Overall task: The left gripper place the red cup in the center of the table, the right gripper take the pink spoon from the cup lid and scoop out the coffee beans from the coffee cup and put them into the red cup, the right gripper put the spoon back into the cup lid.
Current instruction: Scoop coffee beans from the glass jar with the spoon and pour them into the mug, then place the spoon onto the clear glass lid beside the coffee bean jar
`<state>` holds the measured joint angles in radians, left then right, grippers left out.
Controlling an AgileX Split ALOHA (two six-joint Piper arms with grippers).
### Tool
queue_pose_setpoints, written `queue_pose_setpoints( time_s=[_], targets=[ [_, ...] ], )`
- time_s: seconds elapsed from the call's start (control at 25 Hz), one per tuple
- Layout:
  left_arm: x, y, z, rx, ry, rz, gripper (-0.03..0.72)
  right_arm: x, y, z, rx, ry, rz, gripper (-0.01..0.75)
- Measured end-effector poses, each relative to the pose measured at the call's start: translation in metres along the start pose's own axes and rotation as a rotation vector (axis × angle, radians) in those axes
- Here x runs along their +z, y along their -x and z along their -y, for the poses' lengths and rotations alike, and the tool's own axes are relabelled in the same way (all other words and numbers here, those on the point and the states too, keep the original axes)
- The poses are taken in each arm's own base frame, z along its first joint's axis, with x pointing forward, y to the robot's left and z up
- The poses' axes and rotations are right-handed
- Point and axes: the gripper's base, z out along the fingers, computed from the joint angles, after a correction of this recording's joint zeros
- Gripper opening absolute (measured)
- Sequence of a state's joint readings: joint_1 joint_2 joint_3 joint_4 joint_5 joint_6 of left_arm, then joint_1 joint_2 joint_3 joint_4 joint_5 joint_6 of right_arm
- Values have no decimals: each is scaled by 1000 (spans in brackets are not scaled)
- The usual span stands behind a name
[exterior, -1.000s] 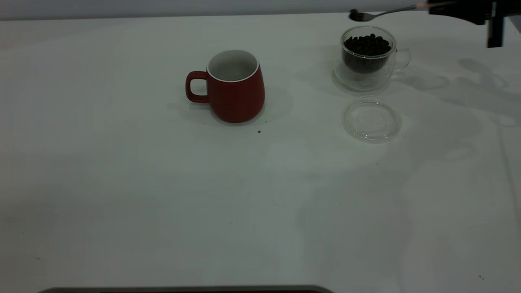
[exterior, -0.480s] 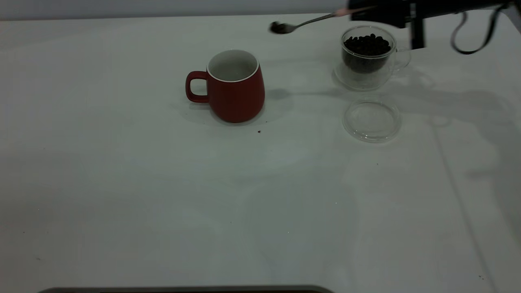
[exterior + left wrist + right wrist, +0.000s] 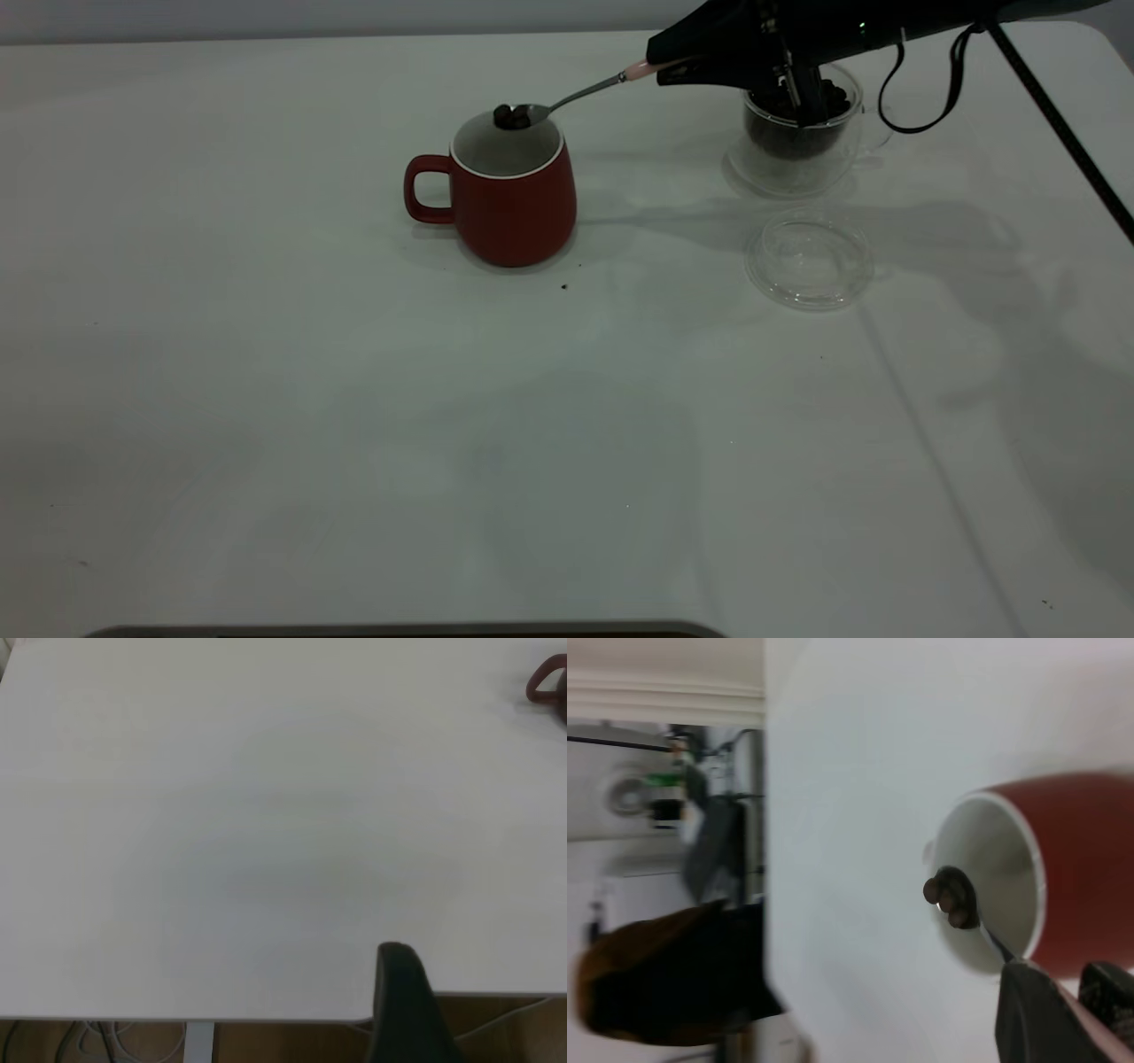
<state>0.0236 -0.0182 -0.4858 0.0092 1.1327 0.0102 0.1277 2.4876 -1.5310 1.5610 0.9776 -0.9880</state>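
Note:
The red cup stands near the table's middle, handle to the left, white inside. My right gripper is shut on the pink spoon and holds its bowl, loaded with coffee beans, over the far rim of the cup. In the right wrist view the beans hang over the cup's mouth. The glass coffee cup of beans stands at the back right, partly behind my arm. The clear cup lid lies empty in front of it. One left gripper finger shows at the table's edge.
A few stray crumbs lie on the table in front of the red cup. A black cable hangs from the right arm above the glass cup. The red cup's handle shows far off in the left wrist view.
My right gripper has carried the loaded spoon leftward, from above the glass cup to over the red cup's mouth. The cups and lid have not moved.

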Motion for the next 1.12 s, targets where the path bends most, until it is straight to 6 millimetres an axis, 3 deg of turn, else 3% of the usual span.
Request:
queue_pose_setpoints(
  time_s=[0.2, 0.36, 0.64, 0.76, 0.88, 1.12],
  targets=[
    [0, 0, 0, -1, 0, 0, 495, 10, -2, -5, -264, -45, 9, 99],
    [0, 0, 0, -2, 0, 0, 495, 12, 0, -25, -522, -61, 15, 99],
    [0, 0, 0, -2, 0, 0, 495, -11, 9, -64, -763, -103, -4, 99],
    [0, 0, 0, -2, 0, 0, 495, -36, 11, -82, -795, -103, -68, 99],
    [0, 0, 0, -2, 0, 0, 495, -78, 14, -86, -771, -104, -151, 99],
    [0, 0, 0, -2, 0, 0, 495, -158, 24, -28, -520, -226, -198, 99]
  ],
)
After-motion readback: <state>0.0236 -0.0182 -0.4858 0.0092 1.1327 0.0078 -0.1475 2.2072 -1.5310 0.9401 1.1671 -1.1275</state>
